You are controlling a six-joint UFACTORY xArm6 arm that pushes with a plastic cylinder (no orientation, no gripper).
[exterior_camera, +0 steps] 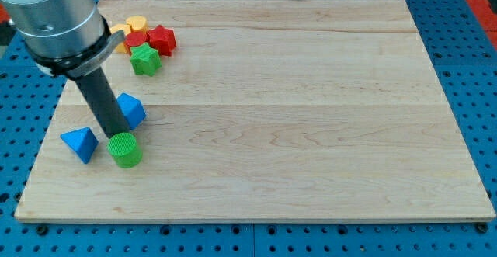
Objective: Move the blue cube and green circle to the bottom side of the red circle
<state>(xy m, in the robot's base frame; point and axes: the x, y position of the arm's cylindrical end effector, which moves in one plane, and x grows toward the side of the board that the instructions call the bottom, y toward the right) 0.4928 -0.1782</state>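
The green circle (125, 149) lies near the board's bottom left. My tip (115, 133) stands right at its upper edge, touching or nearly so. The blue cube (130, 110) sits just to the upper right of the rod, partly hidden by it. The red circle (137, 41) is at the top left, in a cluster of blocks, well above the tip.
A blue triangle block (79, 144) lies left of the green circle. Beside the red circle are a red star (161, 39), a green star (145, 59), a yellow circle (136, 23) and an orange block (119, 31). The wooden board (311, 117) rests on a blue pegboard.
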